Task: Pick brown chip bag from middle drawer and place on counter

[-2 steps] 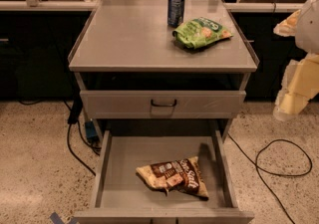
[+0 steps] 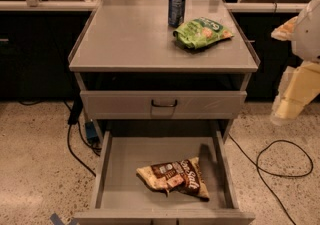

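The brown chip bag [image 2: 174,178] lies flat in the open middle drawer [image 2: 107,169], near its front and a little right of centre. The counter [image 2: 130,39] tops the cabinet above it. My gripper [image 2: 287,104] hangs in the air to the right of the cabinet, above the height of the counter. It is well apart from the bag and holds nothing that I can see.
A blue drink can [image 2: 176,8] and a green chip bag [image 2: 201,32] sit at the counter's back right. A shut drawer front with a black loop handle [image 2: 164,103] is above the open drawer. Cables [image 2: 280,161] lie on the floor on both sides.
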Controlling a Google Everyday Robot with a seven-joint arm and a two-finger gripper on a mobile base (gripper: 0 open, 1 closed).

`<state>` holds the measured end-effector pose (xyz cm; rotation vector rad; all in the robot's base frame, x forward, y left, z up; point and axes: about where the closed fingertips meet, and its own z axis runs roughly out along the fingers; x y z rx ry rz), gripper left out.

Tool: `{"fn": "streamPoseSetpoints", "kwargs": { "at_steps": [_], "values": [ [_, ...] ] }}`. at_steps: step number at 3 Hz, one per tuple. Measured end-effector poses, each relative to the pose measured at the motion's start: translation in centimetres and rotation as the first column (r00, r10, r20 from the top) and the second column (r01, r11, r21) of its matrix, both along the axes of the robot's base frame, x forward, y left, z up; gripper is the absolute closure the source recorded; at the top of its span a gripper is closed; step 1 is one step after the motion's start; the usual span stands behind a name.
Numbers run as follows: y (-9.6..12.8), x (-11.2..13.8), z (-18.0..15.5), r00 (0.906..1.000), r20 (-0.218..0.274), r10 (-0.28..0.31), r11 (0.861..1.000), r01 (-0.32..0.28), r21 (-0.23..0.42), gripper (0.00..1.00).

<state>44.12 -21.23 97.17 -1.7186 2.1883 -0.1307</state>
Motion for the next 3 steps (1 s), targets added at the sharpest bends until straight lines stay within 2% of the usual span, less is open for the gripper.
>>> {"fn": "streamPoseSetpoints", "kwargs": {
  "at_steps": [1, 3],
  "values": [
    [0.5, 0.2, -3.1, 0.9997, 0.002, 0.026, 0.999, -0.026, 0.020, 0.00],
    [2.3, 0.8, -10.6, 0.9968, -0.032, 0.073, 0.995, -0.071, 0.068, 0.00]
  ]
}}
